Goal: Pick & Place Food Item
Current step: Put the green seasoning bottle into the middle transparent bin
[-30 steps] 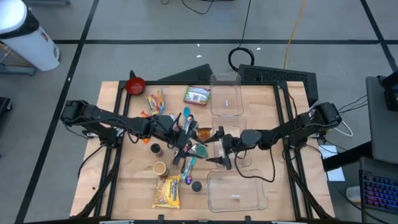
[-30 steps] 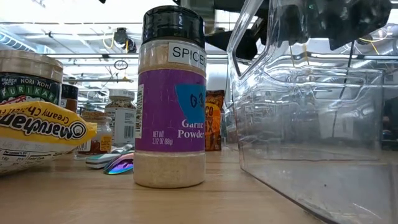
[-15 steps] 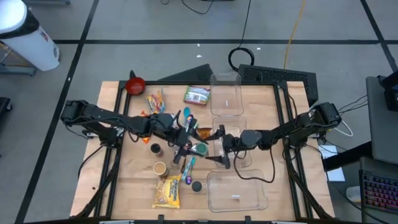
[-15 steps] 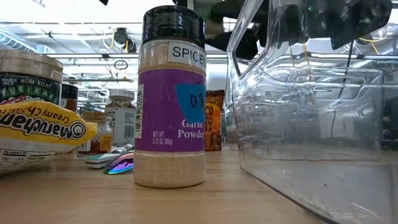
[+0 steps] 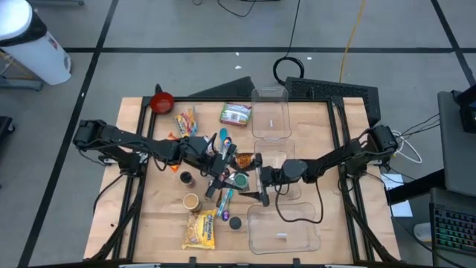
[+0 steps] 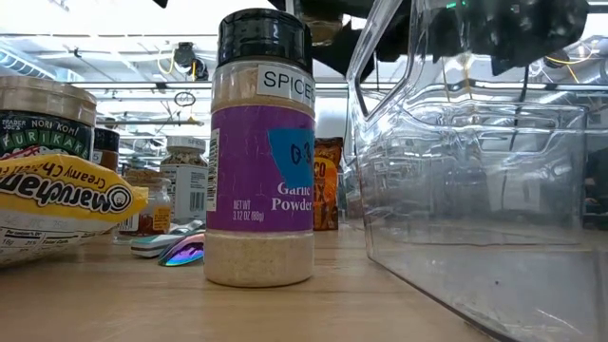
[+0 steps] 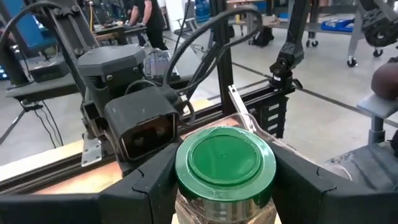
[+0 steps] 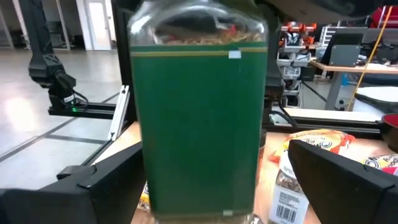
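Left wrist view shows my jar, green lid up, pinched between the left fingers above the table's middle. From the high view the left gripper holds it just beside the right gripper. Right wrist view has the jar filling the gap between the spread right fingers, not touching that I can see. I judge this a handover in mid-step. Next I'd close the right fingers on the jar, then loosen the left.
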Available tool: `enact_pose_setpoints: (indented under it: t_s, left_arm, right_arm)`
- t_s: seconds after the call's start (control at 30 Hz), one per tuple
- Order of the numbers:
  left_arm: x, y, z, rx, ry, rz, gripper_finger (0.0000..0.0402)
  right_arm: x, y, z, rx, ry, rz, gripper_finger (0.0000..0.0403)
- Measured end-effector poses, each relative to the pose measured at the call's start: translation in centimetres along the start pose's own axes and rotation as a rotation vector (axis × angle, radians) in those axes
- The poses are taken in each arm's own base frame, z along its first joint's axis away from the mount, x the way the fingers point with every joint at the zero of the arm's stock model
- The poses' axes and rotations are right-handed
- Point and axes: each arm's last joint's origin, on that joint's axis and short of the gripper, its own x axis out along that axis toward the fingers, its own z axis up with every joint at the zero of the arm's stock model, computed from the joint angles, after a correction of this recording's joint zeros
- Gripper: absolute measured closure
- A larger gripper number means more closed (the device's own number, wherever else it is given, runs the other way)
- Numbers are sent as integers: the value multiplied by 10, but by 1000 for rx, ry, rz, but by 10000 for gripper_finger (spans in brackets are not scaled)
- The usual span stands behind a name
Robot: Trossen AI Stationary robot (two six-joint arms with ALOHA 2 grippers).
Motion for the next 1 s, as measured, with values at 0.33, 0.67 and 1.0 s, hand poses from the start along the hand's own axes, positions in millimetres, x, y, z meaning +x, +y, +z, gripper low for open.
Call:
enact_pose_setpoints:
  t_s: [0.33,0.67,1.0]
  left_arm:
    - [0,0,-2,-5,16,2,193]
    - [-7,3,7,0,7,127,78]
    - [-46,-1,26,13,-2,244,4]
  right_arm:
    - [1,1,-1,12,9,10,187]
    - [-7,0,6,9,94,16,214]
    - [-44,-7,20,-9,166,-227,214]
